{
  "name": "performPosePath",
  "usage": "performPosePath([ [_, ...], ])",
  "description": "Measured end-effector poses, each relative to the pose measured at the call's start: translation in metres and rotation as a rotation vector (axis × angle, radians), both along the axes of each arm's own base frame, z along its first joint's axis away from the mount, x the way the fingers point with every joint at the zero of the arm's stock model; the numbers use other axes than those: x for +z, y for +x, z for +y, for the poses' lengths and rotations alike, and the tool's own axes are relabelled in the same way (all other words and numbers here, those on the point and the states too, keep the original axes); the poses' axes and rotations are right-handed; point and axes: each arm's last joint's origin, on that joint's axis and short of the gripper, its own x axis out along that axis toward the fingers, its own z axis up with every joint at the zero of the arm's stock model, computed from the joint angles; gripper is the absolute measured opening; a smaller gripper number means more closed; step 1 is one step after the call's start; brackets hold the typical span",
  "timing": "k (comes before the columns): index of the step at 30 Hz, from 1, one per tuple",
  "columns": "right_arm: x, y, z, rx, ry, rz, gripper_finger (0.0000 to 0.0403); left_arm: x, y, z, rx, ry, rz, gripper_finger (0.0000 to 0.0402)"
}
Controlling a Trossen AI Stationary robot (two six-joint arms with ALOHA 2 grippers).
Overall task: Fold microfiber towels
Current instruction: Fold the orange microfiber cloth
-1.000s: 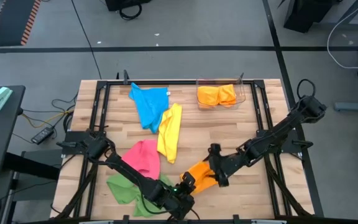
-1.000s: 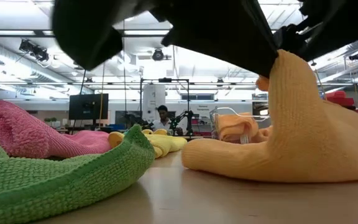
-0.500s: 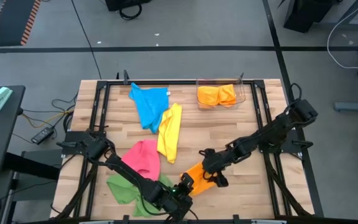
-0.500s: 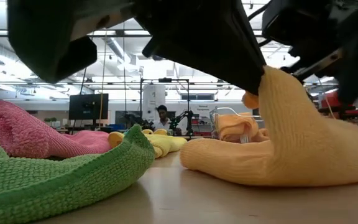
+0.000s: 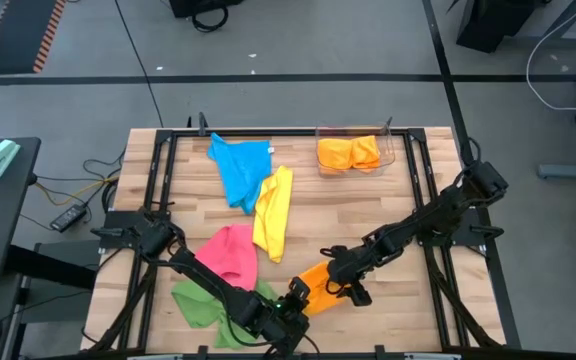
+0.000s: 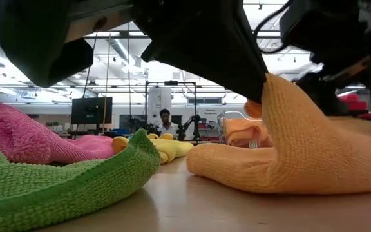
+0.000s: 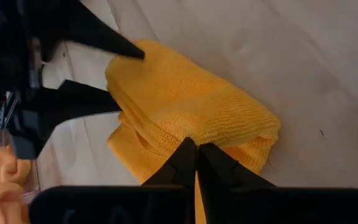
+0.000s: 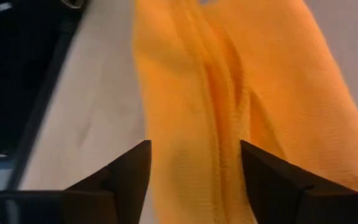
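- High view: the orange towel [image 5: 320,279] lay bunched near the table's [image 5: 368,215] front edge, between the two grippers. The left gripper [image 5: 296,296] sat at its near-left end, the right gripper [image 5: 340,282] over its far-right end. To its left lay the green towel [image 5: 200,305] under the left arm, and the pink towel [image 5: 230,250] just beyond it. The yellow towel [image 5: 274,210] lay mid-table, overlapping the blue towel [image 5: 238,167] toward the far edge. A clear bin [image 5: 356,153] at the far right held more orange cloth, well apart from the work.
- Low view: the orange towel [image 6: 301,154] rose to a peak where the dark left gripper [image 6: 253,93] pinched it, the rest slumped on the table [image 6: 192,206]. The green towel [image 6: 63,183] filled the near left, pink [image 6: 24,138] behind it, yellow [image 6: 166,148] farther off. The arms' dark bulk blocked the upper part. The bin [image 6: 243,132] showed behind. A person [image 6: 166,120] sat far back in the room.
- Left wrist view: the left gripper [image 7: 196,163] was pressed together on a fold of the orange towel [image 7: 191,106], which lay doubled over on the table [image 7: 303,56]. The right gripper's fingers [image 7: 98,99] reached in at the towel's other end.
- Right wrist view: the right gripper [image 8: 194,168] was spread wide, with the orange towel [image 8: 229,106] running between its fingers [image 8: 128,171]; I cannot tell whether they touched it.
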Motion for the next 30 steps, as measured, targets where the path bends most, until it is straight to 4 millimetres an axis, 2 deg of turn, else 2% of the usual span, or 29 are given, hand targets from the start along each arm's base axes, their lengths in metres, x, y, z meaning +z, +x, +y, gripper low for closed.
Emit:
performPosePath([
  [5,-0.009,0.001,0.0,0.006,-0.025,0.022,0.0172,-0.001,-0.002,-0.001,0.016,-0.033,0.016,0.0028],
  [12,-0.004,0.003,-0.001,0.025,0.003,0.015,0.0019,-0.002,-0.003,-0.001,0.042,-0.076,0.017,0.0017],
  [17,0.0,0.001,0.008,0.092,0.148,0.082,0.0013,-0.003,-0.003,-0.004,0.046,-0.18,0.04,0.0018],
  [23,0.002,-0.008,0.024,0.196,0.256,0.144,0.0012,0.002,0.001,-0.009,0.052,-0.275,-0.022,0.0027],
  [26,0.004,-0.008,0.028,0.218,0.25,0.126,0.0012,0.002,0.001,-0.012,0.024,-0.302,-0.015,0.0019],
  [30,0.004,-0.004,0.022,0.172,0.2,0.105,0.0011,0.0,-0.001,-0.011,0.026,-0.294,0.017,0.0013],
])
